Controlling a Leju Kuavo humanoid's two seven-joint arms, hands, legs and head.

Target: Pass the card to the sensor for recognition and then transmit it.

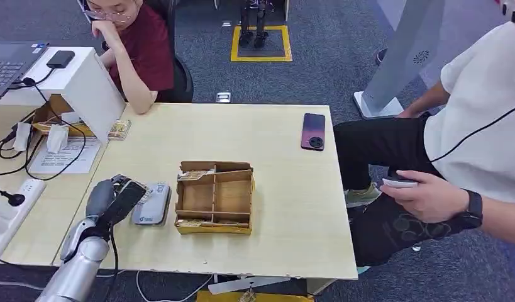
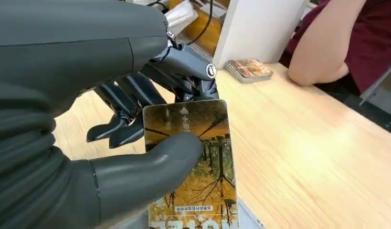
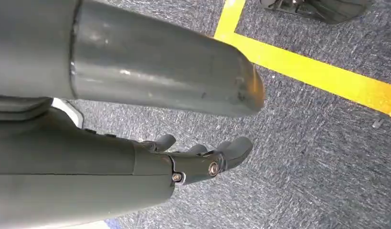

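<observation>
pinching one card [image 2: 191,167], your left hand [image 1: 113,196] hovers lower left near the table's [image 1: 292,214] edge beside one sensor [image 1: 151,204]; right hand [image 3: 203,160] hangs loosely spread.

From my seat the left hand [image 2: 112,157] looks like matt grey plastic, its darker fingers [image 2: 112,131] smooth with a slight sheen. The card [image 2: 193,162] it pinches is glossy, printed with autumn trees. The desk [image 1: 273,145] reads as pale wood-grain laminate — smooth, lightly reflective. The divided box [image 1: 215,197] is plain brown cardboard, the card reader [image 1: 152,204] grey plastic, the phone [image 1: 313,131] glossy. The forearm [image 1: 78,264] is brushed silver metal; under the right hand [image 3: 203,160], the carpet [image 3: 327,157] is rough, speckled grey.
</observation>
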